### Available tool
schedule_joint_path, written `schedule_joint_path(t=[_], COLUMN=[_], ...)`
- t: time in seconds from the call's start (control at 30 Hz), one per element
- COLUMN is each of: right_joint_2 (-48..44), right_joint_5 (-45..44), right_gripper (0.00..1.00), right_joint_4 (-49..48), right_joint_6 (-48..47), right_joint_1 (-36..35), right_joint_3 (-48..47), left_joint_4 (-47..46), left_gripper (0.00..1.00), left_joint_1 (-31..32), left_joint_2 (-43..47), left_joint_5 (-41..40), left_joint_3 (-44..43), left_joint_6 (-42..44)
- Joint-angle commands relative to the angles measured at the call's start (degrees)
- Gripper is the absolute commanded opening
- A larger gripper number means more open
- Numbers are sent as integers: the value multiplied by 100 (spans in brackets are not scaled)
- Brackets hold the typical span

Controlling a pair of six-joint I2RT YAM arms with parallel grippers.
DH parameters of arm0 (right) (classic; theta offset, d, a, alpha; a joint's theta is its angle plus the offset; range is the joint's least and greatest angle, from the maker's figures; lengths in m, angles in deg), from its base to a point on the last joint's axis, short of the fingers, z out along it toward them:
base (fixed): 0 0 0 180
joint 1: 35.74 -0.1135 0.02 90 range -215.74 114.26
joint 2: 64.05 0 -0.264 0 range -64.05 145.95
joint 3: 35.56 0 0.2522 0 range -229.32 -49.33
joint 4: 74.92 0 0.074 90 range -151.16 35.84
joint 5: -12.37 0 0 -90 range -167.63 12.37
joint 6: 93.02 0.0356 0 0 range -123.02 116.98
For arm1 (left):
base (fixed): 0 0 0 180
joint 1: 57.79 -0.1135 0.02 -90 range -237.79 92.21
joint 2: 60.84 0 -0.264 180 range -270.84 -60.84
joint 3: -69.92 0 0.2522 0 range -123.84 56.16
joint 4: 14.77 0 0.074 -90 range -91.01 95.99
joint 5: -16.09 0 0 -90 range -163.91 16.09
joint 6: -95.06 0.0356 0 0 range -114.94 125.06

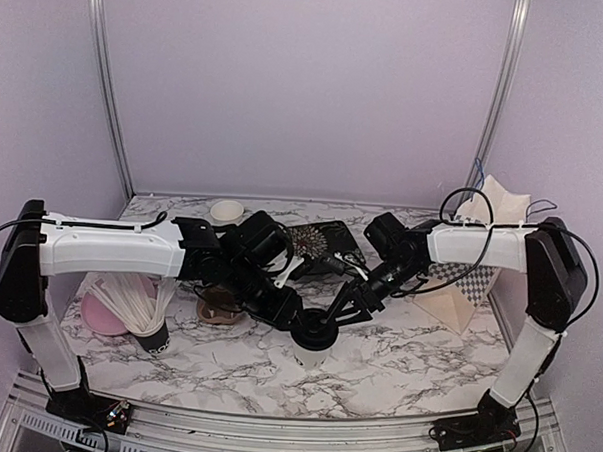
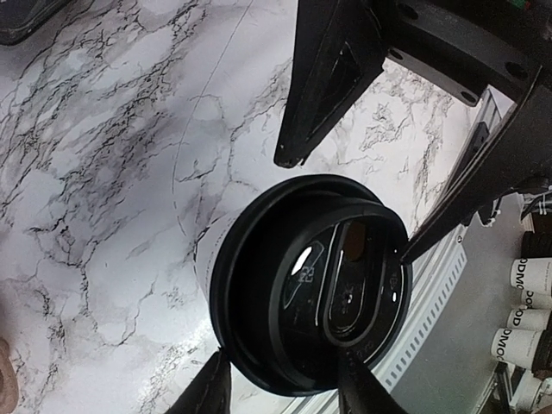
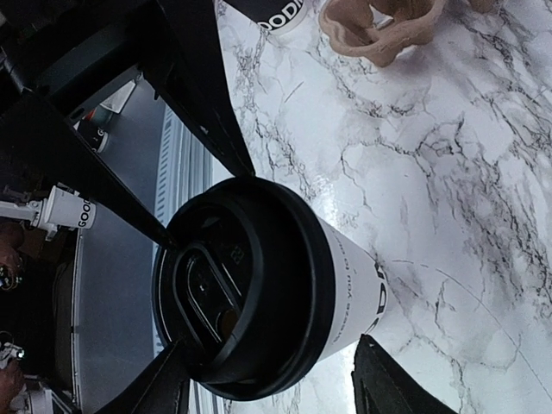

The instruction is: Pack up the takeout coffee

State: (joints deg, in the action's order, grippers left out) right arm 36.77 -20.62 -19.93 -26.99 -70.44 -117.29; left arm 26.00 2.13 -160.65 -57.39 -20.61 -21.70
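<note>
1. top external view: the coffee cup is standing on the marble table, front and centre between the two arms; it is sitting well apart from the cardboard tray, which is lying behind it to the left, with the black cup of sticks further left
2. same view: the left gripper and the right gripper are meeting at the lid from opposite sides, probably so that one is steadying the cup while the other is pressing the lid home or taking hold for the carry to the tray; i am not finding the second cup in this view
3. left wrist view: the left gripper is bracketing the near rim of the lid, one finger on each side; i cannot tell whether it is clamping or only hovering around it; the other arm's two dark fingers are framing the far rim
4. right wrist view: the right gripper is standing astride the coffee cup, one finger by the lid's edge, the other just beside the white wall; contact is not resolving, so i cannot tell if it is grasping
5. orientation: the cup is standing upright, its long axis running vertical, base on the marble and black lid facing up, which is suiting a straight lift into a tray well
</note>
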Motion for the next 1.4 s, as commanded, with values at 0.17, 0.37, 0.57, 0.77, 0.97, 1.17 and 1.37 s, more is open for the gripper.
schedule_joint_path(t=[0.17, 0.37, 0.57, 0.77, 0.97, 1.17, 1.37], right_joint_2=[307, 472, 580, 508, 347, -184, -613], right_joint_5=[42, -362, -784, -837, -621, -336, -584], right_gripper=[58, 54, 49, 43, 55, 73, 81], right_joint_4=[108, -44, -127, -128, 214, 499, 535], right_joint_6=[-62, 179, 411, 456, 142, -80, -134], right_joint_1=[26, 29, 25, 24, 45, 78, 112], right_joint_3=[-197, -75, 15, 45, -271, -562, -380], left_joint_4=[103, 282, 375, 375, 376, 233, 231], left_gripper=[33, 28, 27, 28, 34, 44, 48], left_joint_1=[-158, -218, -214, -214, -181, -130, -130], left_joint_2=[-385, -638, -778, -682, -537, -5, 279], left_joint_5=[8, -131, -213, -267, -392, -625, -815], left_joint_3=[108, 274, 310, 212, 47, -342, -335], left_joint_6=[-74, -68, -74, -68, 18, 13, -65])
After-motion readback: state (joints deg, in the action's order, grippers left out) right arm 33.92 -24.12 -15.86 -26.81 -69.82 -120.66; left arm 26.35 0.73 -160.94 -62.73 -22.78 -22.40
